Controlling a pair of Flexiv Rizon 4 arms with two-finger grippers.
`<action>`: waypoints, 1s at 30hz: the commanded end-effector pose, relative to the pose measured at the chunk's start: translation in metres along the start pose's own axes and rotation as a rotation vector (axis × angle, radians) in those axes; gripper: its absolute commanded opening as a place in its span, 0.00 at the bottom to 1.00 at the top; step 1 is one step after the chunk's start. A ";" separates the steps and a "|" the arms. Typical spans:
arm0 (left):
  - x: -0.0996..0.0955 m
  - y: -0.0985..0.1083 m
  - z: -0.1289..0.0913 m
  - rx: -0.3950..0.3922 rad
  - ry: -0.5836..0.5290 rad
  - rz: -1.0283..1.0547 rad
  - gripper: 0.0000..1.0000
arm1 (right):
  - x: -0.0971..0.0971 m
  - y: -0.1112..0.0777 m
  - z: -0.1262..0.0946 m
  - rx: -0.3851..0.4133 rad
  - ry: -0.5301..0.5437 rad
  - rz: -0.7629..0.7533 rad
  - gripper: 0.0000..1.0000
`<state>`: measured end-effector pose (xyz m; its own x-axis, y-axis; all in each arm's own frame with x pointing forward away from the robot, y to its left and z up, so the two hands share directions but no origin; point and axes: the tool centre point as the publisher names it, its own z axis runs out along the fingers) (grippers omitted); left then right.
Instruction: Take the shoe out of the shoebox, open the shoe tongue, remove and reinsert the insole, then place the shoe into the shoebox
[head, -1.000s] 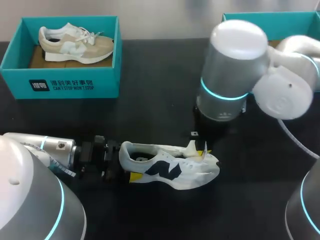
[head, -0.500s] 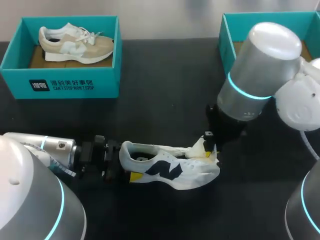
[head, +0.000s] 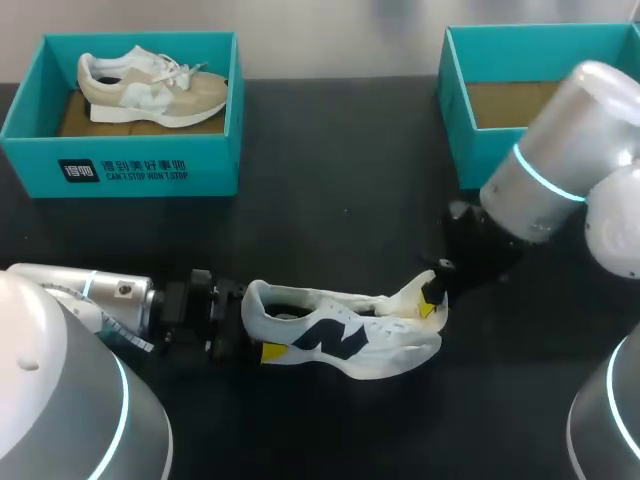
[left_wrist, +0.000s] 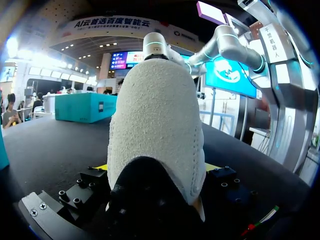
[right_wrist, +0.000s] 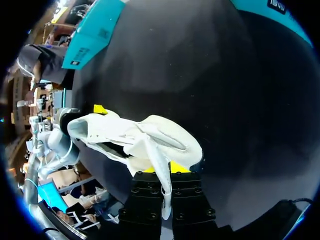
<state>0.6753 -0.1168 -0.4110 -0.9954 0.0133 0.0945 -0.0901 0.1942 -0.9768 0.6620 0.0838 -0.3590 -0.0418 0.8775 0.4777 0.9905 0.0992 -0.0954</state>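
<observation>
Tongue-opening seems the step in hand: the white shoe (head: 340, 338) lies on the tabletop (head: 330, 210), heel (head: 253, 303) clamped in the left gripper (head: 248, 328), tongue (head: 404, 298) pinched by the right gripper (head: 431, 298), which should next draw it toeward, widening the mouth.

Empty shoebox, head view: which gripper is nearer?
Right. The right gripper grips the white sneaker at its front, just short of the empty shoebox; the left gripper clamps the heel, farther off on the left side.
</observation>
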 end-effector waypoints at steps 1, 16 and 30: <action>0.000 0.005 -0.004 0.000 -0.003 0.000 0.00 | -0.017 -0.005 -0.001 -0.013 0.206 -0.004 0.00; 0.000 0.005 -0.004 0.000 -0.003 0.000 0.00 | -0.028 -0.003 0.001 -0.027 0.240 -0.005 0.60; 0.000 0.005 -0.004 0.000 -0.003 0.000 0.00 | -0.043 0.005 -0.068 -0.166 0.021 -0.007 0.84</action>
<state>0.6750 -0.1148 -0.4126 -0.9955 0.0127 0.0941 -0.0898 0.1942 -0.9768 0.6879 0.0291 -0.3521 -0.0521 0.8199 0.5702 0.9986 0.0408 0.0325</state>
